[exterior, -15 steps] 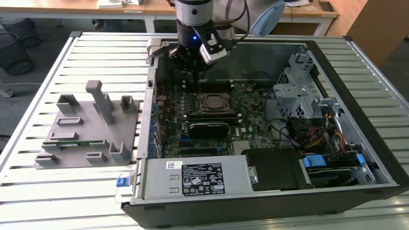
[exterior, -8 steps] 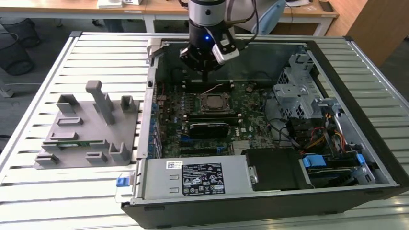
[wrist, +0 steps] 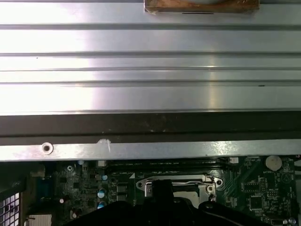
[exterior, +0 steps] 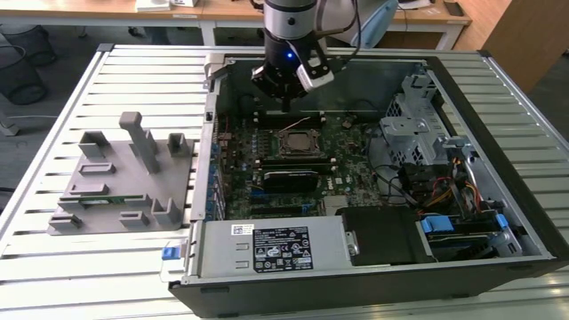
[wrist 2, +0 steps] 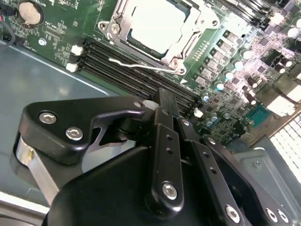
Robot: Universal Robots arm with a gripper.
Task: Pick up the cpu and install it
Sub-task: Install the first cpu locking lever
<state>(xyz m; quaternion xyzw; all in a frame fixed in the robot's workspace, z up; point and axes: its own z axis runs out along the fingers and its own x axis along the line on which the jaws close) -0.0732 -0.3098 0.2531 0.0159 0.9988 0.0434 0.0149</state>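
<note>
Field notes, working from the exterior view's left to its right. A grey fixture (exterior: 120, 177) is sitting on the slatted table (exterior: 53, 267), apparently there to keep parts in fixed spots; a green stick (exterior: 102, 199) is lying in one slot. The open case (exterior: 374, 280) is lying on its side, so the board (exterior: 266, 143) is facing up for access from above. The cpu (wrist 2: 151, 26) is already resting in its socket (wrist 2: 197, 21), silvery top up, frame closed and wire lever only partly raised. The gripper (exterior: 284, 103) is hanging nose-down just behind the socket, arm near vertical, fingers (wrist 2: 165, 109) pressing together, holding nothing.
</note>
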